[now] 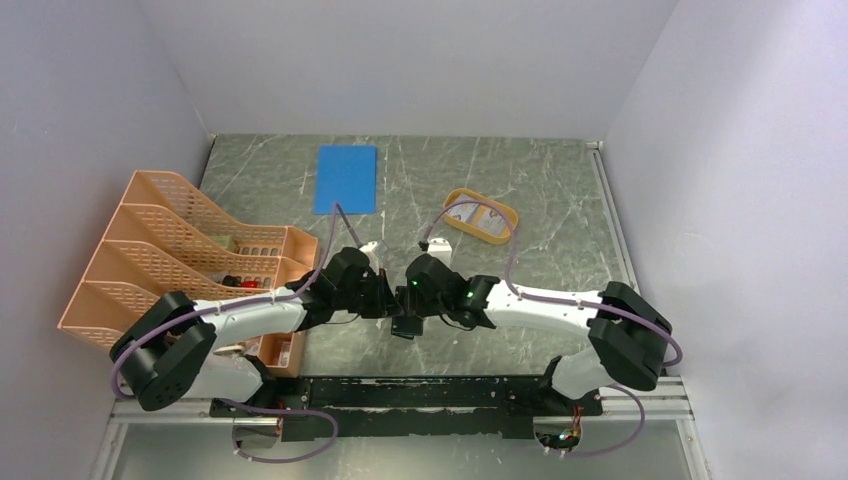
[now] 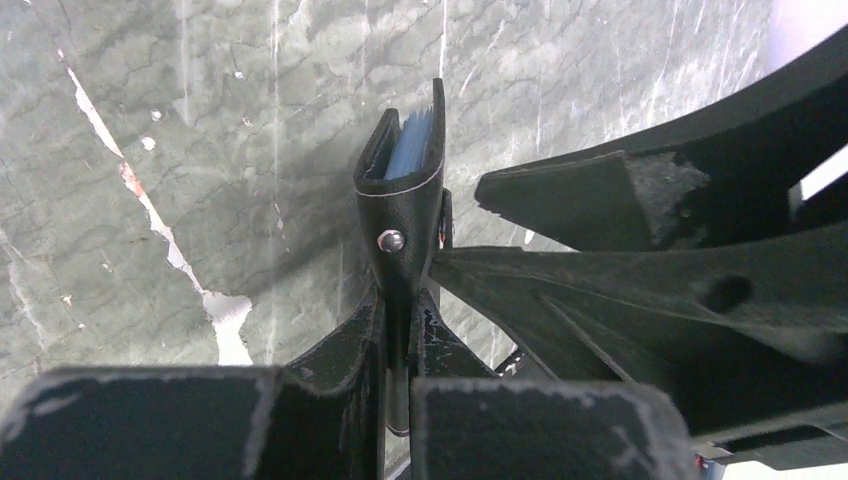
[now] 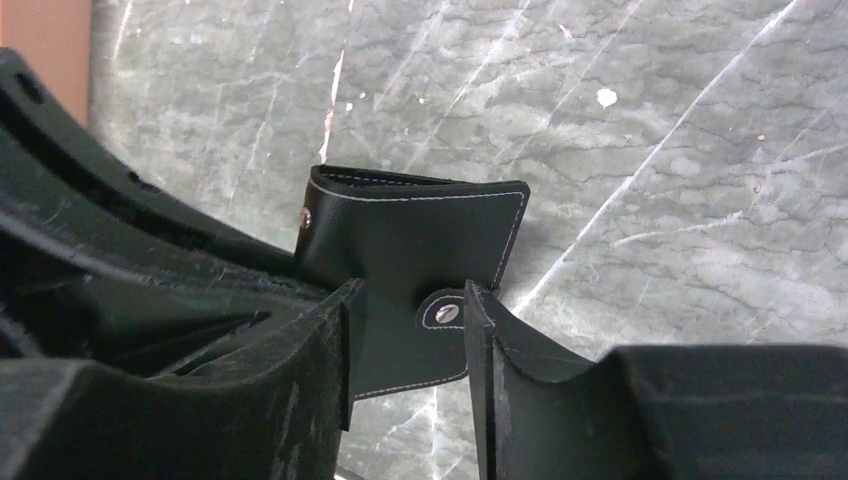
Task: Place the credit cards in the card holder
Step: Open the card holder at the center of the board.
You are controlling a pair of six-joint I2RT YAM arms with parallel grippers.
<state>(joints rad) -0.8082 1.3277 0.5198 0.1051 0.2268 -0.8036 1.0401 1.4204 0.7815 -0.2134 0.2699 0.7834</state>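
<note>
Top view: both arms meet mid-table at the card holder. The credit cards lie in the orange tray, so loading looks unstarted. Left wrist: the left gripper pinches the holder edge-on. Right wrist: the right gripper stands half-wide around the snap tab.

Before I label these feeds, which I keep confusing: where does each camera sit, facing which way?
Top external: above and behind both arms, shown entire, looking down at the table.
Left wrist: on the left arm, looking along its shut jaws at the card holder, pinched edge-on.
Right wrist: on the right arm, facing the card holder's flat side; own jaws apart astride the snap tab.
Shared: both wrist views show the card holder and the opposite jaws.
</note>
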